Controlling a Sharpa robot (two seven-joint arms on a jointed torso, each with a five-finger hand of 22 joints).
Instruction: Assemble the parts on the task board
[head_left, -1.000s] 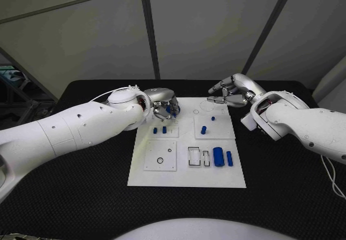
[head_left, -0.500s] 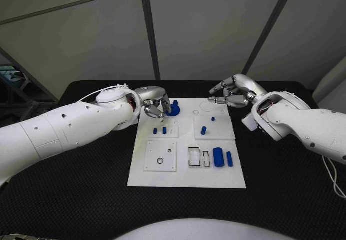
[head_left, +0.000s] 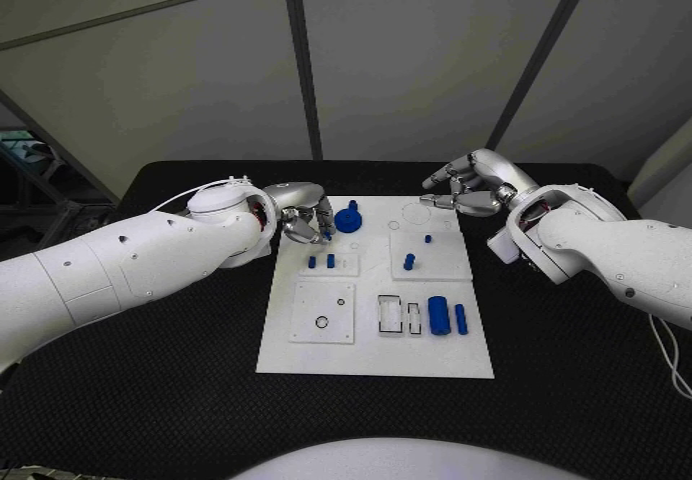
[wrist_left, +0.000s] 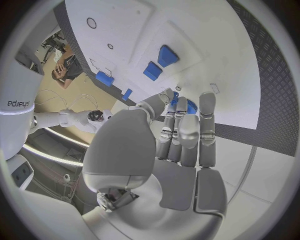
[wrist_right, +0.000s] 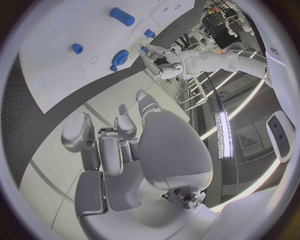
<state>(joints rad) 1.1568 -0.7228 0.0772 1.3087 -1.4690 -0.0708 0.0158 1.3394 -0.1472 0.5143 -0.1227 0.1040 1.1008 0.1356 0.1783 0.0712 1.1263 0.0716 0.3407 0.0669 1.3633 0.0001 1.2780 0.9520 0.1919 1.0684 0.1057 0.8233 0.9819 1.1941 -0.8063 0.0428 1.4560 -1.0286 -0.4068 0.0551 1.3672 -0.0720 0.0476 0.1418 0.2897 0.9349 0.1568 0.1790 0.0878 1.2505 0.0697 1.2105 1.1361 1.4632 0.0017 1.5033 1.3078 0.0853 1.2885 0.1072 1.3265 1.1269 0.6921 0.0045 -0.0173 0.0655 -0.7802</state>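
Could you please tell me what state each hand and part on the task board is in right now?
left hand: grips a small blue part at the board's far left corner
right hand: fingers curled, holding nothing, above the far right corner
task board: flat on the table
two small blue pegs: upright in the board
large blue cylinder: lying on the board

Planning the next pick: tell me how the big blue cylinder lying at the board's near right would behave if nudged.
The big blue cylinder lies on its side on the task board, so it would probably roll. It looks rigid. Its smooth surface may slip.
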